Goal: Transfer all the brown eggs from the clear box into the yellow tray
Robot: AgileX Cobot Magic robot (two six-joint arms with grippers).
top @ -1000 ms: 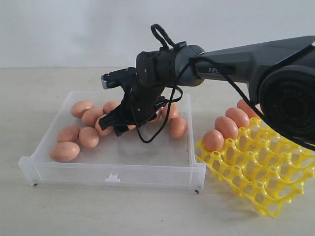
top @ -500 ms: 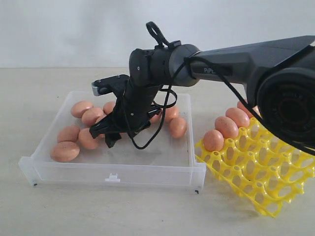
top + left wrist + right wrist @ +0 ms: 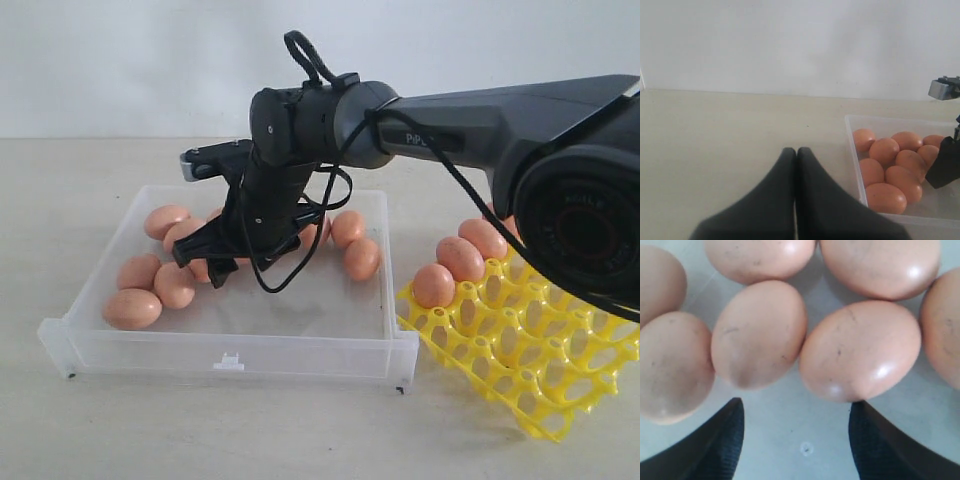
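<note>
Several brown eggs (image 3: 131,308) lie in the clear box (image 3: 230,352), most at its left and two (image 3: 362,258) near its back right. My right gripper (image 3: 200,268) hangs open and empty low over the left cluster. In the right wrist view its fingertips (image 3: 735,412) straddle bare box floor (image 3: 790,440), just short of two eggs (image 3: 759,332) (image 3: 860,350). The yellow tray (image 3: 530,345) stands right of the box with four eggs (image 3: 460,258) along its far-left edge. My left gripper (image 3: 796,150) is shut and empty over the table, beside the box wall (image 3: 852,150).
The right arm (image 3: 480,120) reaches across from the right, above the tray and box, with a loose black cable (image 3: 290,280) dangling under the wrist. Pale tabletop (image 3: 300,430) surrounds both containers; a white wall stands behind.
My right gripper has shifted a little left in the box, staying near the eggs at the left. Its jaws stay open. An egg or two at the left has been nudged slightly left.
</note>
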